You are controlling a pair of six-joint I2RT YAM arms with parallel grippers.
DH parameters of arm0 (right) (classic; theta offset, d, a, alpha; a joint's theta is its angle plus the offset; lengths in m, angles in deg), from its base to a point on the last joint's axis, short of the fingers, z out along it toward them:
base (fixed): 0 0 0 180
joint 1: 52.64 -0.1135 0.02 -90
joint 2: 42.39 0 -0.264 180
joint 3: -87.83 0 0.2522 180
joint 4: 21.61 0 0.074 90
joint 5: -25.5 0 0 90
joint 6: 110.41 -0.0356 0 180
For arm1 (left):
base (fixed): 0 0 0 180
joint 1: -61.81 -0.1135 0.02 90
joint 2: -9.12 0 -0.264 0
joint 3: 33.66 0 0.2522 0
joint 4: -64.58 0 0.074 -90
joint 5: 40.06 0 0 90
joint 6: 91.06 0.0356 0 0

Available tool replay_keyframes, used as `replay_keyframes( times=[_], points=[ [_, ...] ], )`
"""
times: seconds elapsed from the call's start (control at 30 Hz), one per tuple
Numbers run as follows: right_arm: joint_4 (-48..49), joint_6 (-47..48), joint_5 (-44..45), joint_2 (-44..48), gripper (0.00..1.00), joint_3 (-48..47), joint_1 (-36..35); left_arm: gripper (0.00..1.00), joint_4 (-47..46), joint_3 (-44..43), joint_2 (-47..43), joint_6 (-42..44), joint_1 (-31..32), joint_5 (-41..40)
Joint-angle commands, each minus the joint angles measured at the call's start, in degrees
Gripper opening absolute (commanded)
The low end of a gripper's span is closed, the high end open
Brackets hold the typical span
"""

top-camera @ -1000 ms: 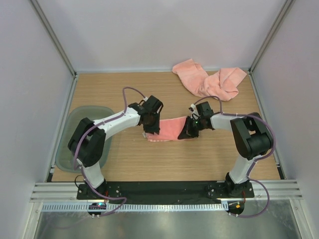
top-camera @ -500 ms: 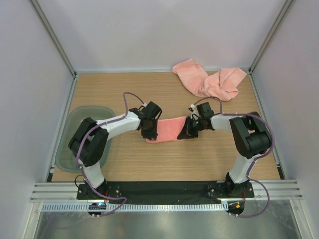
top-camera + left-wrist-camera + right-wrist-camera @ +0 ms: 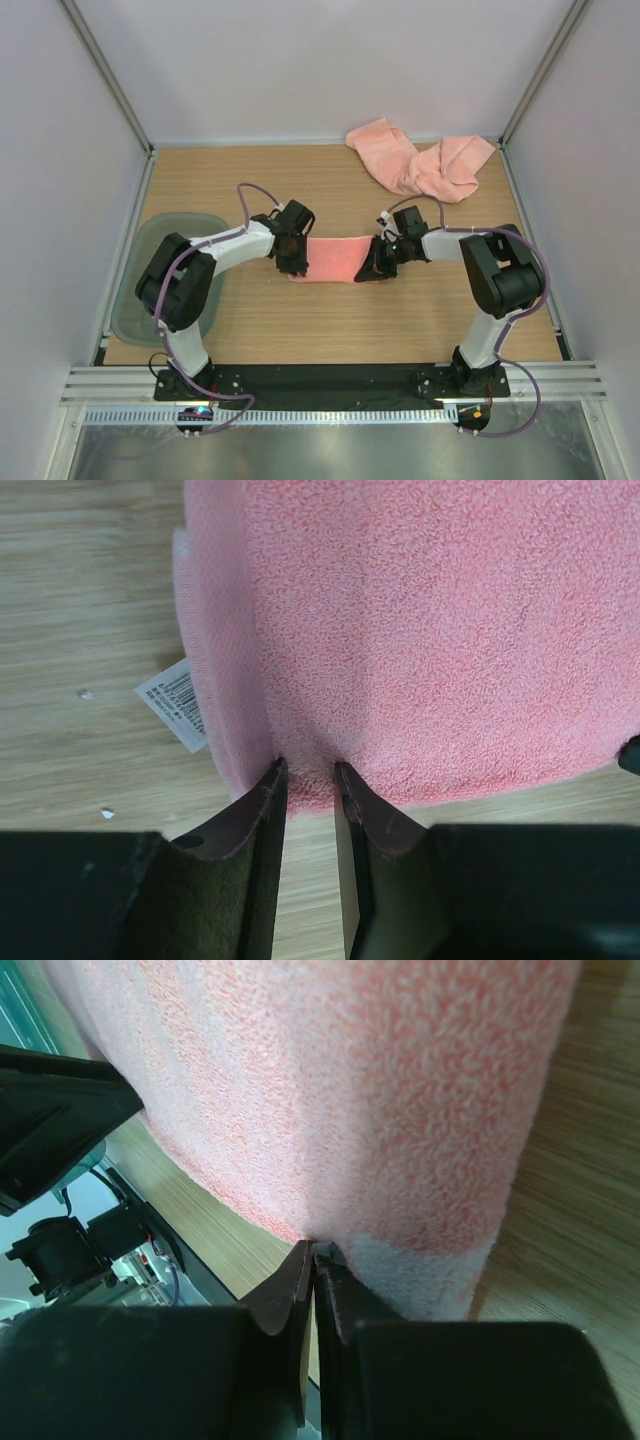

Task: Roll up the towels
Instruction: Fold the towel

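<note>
One salmon-pink towel lies stretched flat on the wooden table between my two grippers. My left gripper is shut on its left end; in the left wrist view the left gripper pinches the near edge of the towel beside a white label. At the other end my right gripper is shut on the edge of the same cloth. The right wrist view has the right gripper closed tight on a thin fold of the towel. Another towel lies crumpled in a heap at the back right.
A translucent grey-green tray sits at the table's left edge, beside the left arm's base. White walls and metal posts close in the table on three sides. Bare wood lies between the held towel and the arm bases.
My left gripper has moved left and a little nearer with the towel's end. The towel, slanted before, now lies straighter and tauter. The right gripper has barely moved.
</note>
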Motion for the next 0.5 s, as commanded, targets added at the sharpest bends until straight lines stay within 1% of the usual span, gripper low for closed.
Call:
replay_keyframes(
  times=[0.0,0.13,0.2,0.27,0.3,0.37,0.4,0.47],
  points=[
    [-5.9,3.2,4.6,1.7,0.11,-0.5,0.4,0.27,1.7,0.0,1.2,3.0,-2.1,-4.1],
    [-9.9,3.7,6.8,3.4,0.13,0.0,0.3,0.27,3.8,-3.0,2.2,3.5,-3.5,-4.4],
    [-10.4,3.1,6.4,4.1,0.13,0.3,0.3,0.27,4.6,-3.8,2.2,3.4,-3.5,-4.3],
    [-10.7,2.5,5.1,6.3,0.15,0.4,0.3,0.27,4.9,-5.1,1.9,3.4,-3.5,-4.5],
    [-10.8,2.3,4.8,7.2,0.19,0.2,0.2,0.27,5.0,-5.7,1.4,3.3,-3.4,-4.6],
    [-12.3,2.2,4.1,10.1,0.23,-1.5,0.2,0.28,5.9,-7.2,1.2,3.3,-3.5,-4.7],
    [-12.7,2.1,3.5,10.8,0.31,-2.3,0.2,0.28,6.3,-7.7,1.0,3.3,-3.5,-4.8],
    [-14.4,1.9,1.6,11.9,0.42,-5.1,0.2,0.28,7.5,-9.0,0.7,3.0,-3.5,-4.7]
  ],
)
